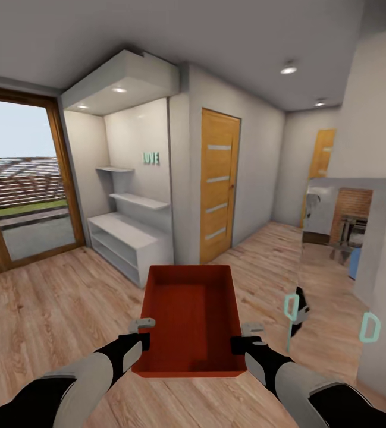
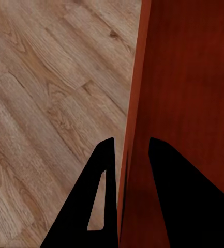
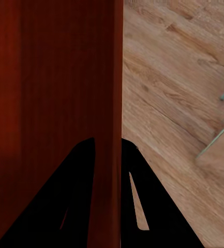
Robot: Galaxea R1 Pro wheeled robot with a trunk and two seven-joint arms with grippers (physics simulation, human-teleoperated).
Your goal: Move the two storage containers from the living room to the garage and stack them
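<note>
Head view, and the orange-red rectangular lidless storage container (image 1: 190, 318) is up off the light wood plank floor (image 1: 56, 309), carried level between both arms. Left gripper (image 1: 140, 334) pinches the left wall; right gripper (image 1: 245, 337) pinches the right wall (one finger inside, one outside, clear in both wrist views). Ahead: white open shelving (image 1: 127, 235), an orange wooden door (image 1: 219, 184), a wood-framed glass door (image 1: 20, 184).
</note>
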